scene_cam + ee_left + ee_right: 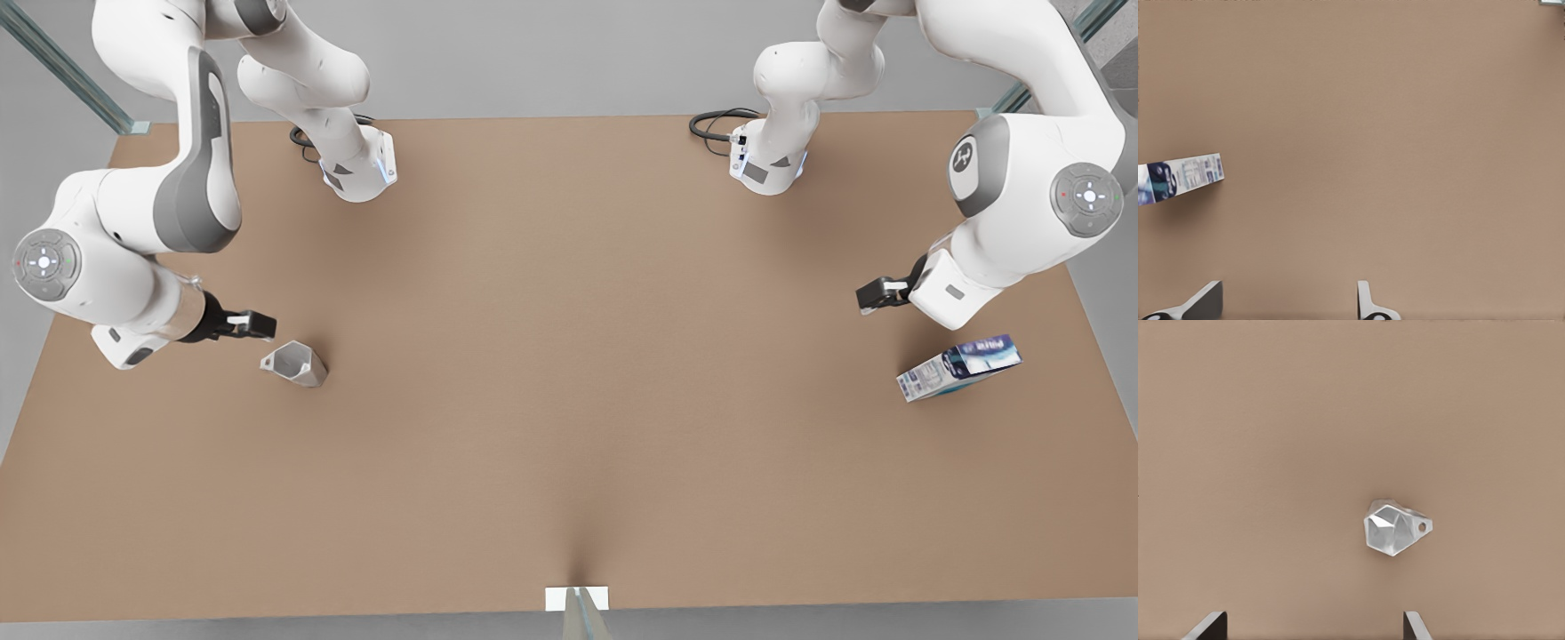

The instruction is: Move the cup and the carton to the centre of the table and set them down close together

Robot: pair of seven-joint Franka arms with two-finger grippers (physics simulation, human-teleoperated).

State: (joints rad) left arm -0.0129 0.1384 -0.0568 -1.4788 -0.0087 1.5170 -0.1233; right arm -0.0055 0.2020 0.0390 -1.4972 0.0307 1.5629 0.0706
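The pale faceted cup (295, 364) stands on the brown table (569, 373) at the front view's left, its tab handle showing in the right wrist view (1395, 528). My right gripper (265, 324) hovers just beside and above it, open and holding nothing; its fingertips (1215, 621) are apart from the cup. The blue-and-white carton (960, 366) lies at the front view's right and appears near the edge of the left wrist view (1181, 177). My left gripper (864, 298) hangs above the table beside the carton, open and holding nothing, with its fingertips (1365, 297) spread wide.
Two white arm bases (360, 169) (769, 164) with black cables stand at the far side of the table. A small white bracket (576, 598) sits at the near edge. Bare brown tabletop spans the middle between cup and carton.
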